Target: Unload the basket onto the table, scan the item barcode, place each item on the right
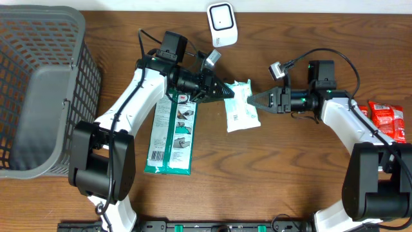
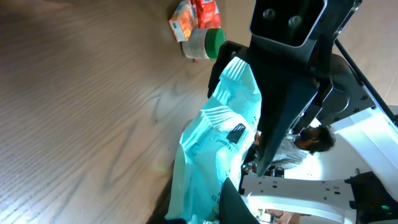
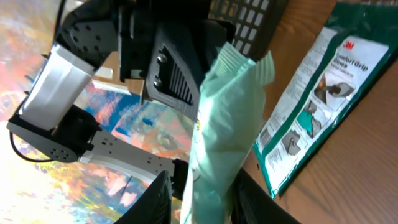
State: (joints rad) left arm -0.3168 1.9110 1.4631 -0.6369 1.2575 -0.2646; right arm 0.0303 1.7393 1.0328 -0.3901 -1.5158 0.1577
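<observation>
1. Basket [image 1: 90, 71]: grey mesh, standing at the far left edge of the table [image 1: 290, 167].
2. Green package [image 1: 170, 138]: flat printed pack lying lengthwise on the wood. It is just right of the basket, partly under the left arm, and also shows in the right wrist view [image 3: 323, 93].
3. Left gripper [image 1: 226, 91]: fingers pressed together on the upper left corner of the pouch, pinching it. In the left wrist view the pouch sits between the two dark fingers [image 2: 280, 106].
4. Scanner [image 1: 221, 24]: small white unit at the back edge of the table, behind the left gripper and apart from the pouch.
5. Pouch [image 1: 241, 109]: the task item, a pale mint-and-white sachet with printed text and a crimped end. It is at table centre between the two grippers, in front of the scanner. It fills the middle of the left wrist view [image 2: 217, 137] and the right wrist view [image 3: 224, 124]. It is held up off the wood.
6. Right gripper [image 1: 254, 100]: tips at the right edge of the pouch, with one finger on either side of it [image 3: 208, 199]. Whether they press on it cannot be told.
7. Red packet [image 1: 386, 119]: lying at the far right edge, beside the right arm.
</observation>
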